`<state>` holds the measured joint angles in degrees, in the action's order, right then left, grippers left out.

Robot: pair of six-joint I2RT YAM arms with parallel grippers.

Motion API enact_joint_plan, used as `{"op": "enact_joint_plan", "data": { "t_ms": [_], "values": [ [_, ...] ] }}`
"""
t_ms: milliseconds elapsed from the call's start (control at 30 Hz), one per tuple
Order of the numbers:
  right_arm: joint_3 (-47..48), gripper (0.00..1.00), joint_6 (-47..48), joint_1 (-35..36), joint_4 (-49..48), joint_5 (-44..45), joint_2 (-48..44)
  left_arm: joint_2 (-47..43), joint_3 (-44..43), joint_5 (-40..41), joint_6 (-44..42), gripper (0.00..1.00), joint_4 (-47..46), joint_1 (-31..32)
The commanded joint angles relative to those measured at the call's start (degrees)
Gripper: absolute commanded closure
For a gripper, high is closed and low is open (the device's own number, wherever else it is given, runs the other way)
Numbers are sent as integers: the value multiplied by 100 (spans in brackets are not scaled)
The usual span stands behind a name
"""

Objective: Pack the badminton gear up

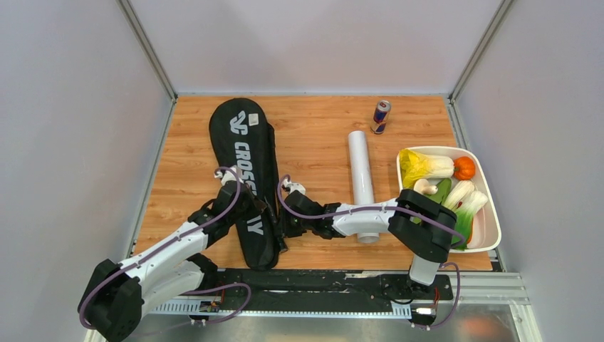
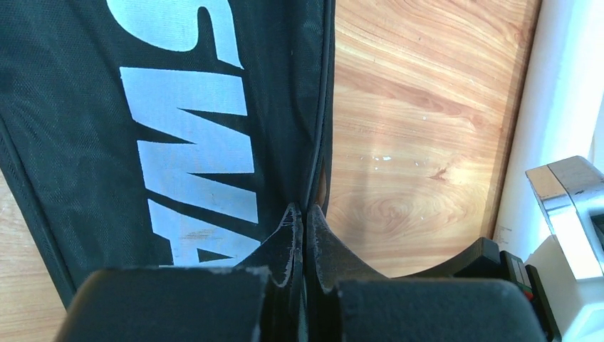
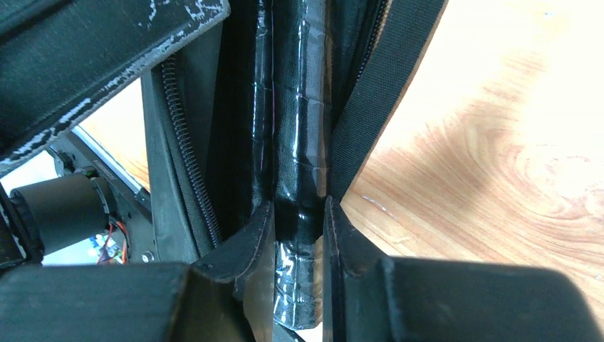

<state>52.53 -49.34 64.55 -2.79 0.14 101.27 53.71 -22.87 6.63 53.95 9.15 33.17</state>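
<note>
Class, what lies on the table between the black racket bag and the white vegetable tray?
In the overhead view, the white tube lies there on bare wood, with the right arm crossing its near end.

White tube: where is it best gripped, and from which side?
Probably the middle of the white tube, from above, closing across its width: it lies flat, long axis pointing away from the arms, and the right arm crosses its near part.
</note>
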Motion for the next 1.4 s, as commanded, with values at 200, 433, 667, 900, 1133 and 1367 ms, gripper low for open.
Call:
{"op": "enact_joint_plan", "data": {
  "t_ms": [200, 433, 667, 900, 1133, 1367],
  "values": [
    [574, 100, -713, -222, -483, 682, -191, -393, 257, -334, 321, 100, -26, 36],
    [995, 100, -1013, -379, -384, 266, 23, -449, 369, -383, 398, 100, -124, 32],
    [1269, 97, -1130, -447, -413, 369, 297, -578, 420, -404, 482, 100, -149, 36],
    [1502, 97, -1274, -616, -636, -236, 726, -943, 246, -196, 199, 100, 250, 32],
    [1691, 82, -1390, -845, -674, -496, 689, -969, 437, -324, 236, 100, 123, 36],
    [1642, 80, -1573, -918, -980, -590, 745, -871, 674, -485, 491, 100, -228, 32]
  ]
}}
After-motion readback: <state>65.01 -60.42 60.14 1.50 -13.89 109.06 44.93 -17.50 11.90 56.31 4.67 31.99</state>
